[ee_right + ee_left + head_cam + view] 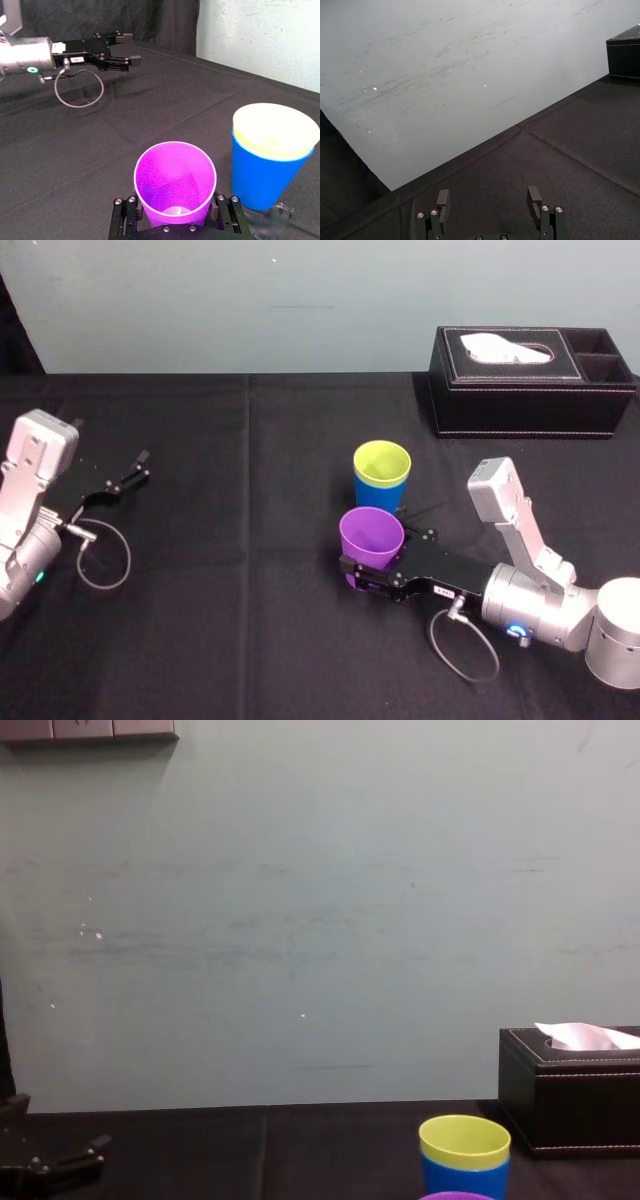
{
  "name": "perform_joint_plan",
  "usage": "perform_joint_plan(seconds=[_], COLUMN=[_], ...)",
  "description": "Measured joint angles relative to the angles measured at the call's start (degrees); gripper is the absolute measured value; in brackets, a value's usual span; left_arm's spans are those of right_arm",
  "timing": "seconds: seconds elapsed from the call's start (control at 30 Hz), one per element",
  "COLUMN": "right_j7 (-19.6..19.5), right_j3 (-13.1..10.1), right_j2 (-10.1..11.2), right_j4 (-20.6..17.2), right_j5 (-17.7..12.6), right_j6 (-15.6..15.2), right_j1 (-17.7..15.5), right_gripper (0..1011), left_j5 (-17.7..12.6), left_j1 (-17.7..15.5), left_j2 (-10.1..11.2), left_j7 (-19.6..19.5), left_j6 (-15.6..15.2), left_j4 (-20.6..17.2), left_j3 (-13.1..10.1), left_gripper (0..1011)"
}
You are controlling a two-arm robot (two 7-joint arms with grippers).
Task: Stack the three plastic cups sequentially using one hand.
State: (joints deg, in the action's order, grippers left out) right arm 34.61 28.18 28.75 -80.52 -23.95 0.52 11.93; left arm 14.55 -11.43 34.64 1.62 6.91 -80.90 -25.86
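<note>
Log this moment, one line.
stack: yellow-green cup in blue cup | right gripper: shut on purple cup, beside stack | left gripper: open, parked left

- Left pincer (140, 466): matt black, two thin straight fingers, silver screw heads at the finger bases.
- Right pincer (375, 552): matt black, flat body, silver screw heads, small white label with numbers.
- Left wrist barrel (25, 560): silver-grey cylinder, small teal indicator ring.
- Right wrist barrel (530, 605): silver-grey cylinder, small blue light, joined to a larger pale rounded joint (620, 635).
- Cable loops (105, 560): one per wrist, thin grey wire on a metal plug.
- Camera blocks (495, 490): one per wrist, pale grey, boxy, rounded corners.
</note>
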Motion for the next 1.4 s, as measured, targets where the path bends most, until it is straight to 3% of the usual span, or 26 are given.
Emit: perform_joint_plan(seconds=[0.37, 0.6, 0.83, 1.07, 1.4], right_j7=[-0.98, -1.48, -2.52, -3.5, -3.94], right_j3=[-2.13, -3.64, -3.39, -1.92, -0.16], right_j2=[3.36, 4.57, 3.18, 0.34, -1.7], right_j4=[-8.71, -11.87, -9.08, -3.17, 2.34], right_j5=[-1.92, -4.4, -5.8, -6.3, -5.06], right_j6=[-4.8, -8.34, -10.64, -11.01, -9.93], right_j1=[0.27, 3.52, 8.73, 13.15, 15.58], right_gripper=[719, 719, 719, 719, 719], left_j5=[0.0, 0.0, 0.0, 0.0, 0.0], left_j1=[0.0, 0.0, 0.0, 0.0, 0.0], left_j2=[0.0, 0.0, 0.0, 0.0, 0.0], left_j7=[0.0, 0.0, 0.0, 0.0, 0.0], left_j6=[0.0, 0.0, 0.0, 0.0, 0.0], left_j4=[0.0, 0.0, 0.0, 0.0, 0.0], left_j3=[0.0, 0.0, 0.0, 0.0, 0.0], left_gripper=[1011, 1011, 1011, 1011, 1012])
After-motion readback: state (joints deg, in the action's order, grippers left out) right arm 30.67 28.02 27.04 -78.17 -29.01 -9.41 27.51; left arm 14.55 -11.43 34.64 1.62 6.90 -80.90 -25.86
